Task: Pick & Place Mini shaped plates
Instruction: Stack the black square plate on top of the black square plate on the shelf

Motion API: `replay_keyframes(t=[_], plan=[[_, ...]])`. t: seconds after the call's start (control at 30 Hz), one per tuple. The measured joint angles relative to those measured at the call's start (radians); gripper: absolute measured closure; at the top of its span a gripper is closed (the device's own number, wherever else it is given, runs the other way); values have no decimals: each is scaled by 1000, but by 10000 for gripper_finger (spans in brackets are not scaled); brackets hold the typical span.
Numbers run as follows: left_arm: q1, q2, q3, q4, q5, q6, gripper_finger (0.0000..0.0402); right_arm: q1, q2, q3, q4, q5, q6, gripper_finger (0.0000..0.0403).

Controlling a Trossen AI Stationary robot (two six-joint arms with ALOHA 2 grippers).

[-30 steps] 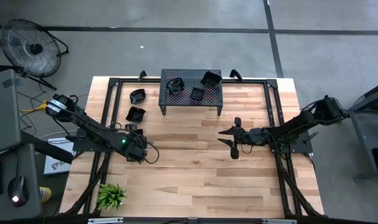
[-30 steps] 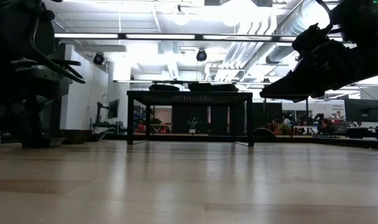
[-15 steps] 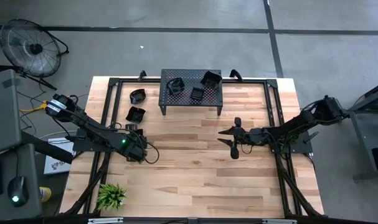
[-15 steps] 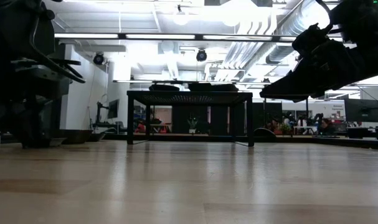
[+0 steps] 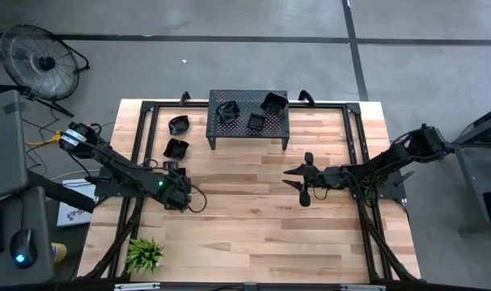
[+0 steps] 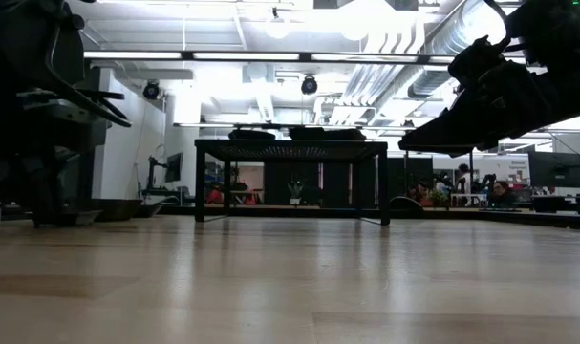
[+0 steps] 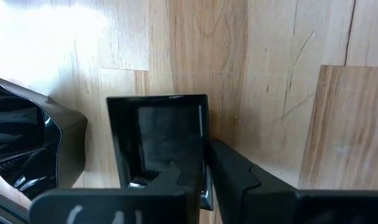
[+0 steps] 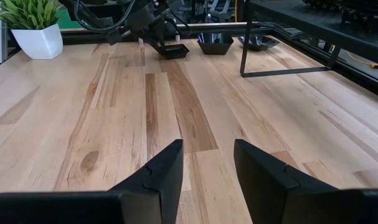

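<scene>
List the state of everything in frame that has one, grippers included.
square plate, on the table, rim pinched
left gripper, fingers shut on the square plate's rim
right gripper, fingers open, empty, above the table
two plates, loose on the table beside the stand
three plates, resting on top of the stand
plant, upright in its pot
</scene>
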Motion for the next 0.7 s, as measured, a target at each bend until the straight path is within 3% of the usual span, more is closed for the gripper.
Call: replay_keyframes(t=[0.43, 0.7], plan=[[0, -1, 7, -4, 5, 2, 398, 0, 0, 0, 0, 0, 0, 265], [0, -1, 97, -1, -14, 103, 399, 0, 0, 0, 0, 0, 0, 265]])
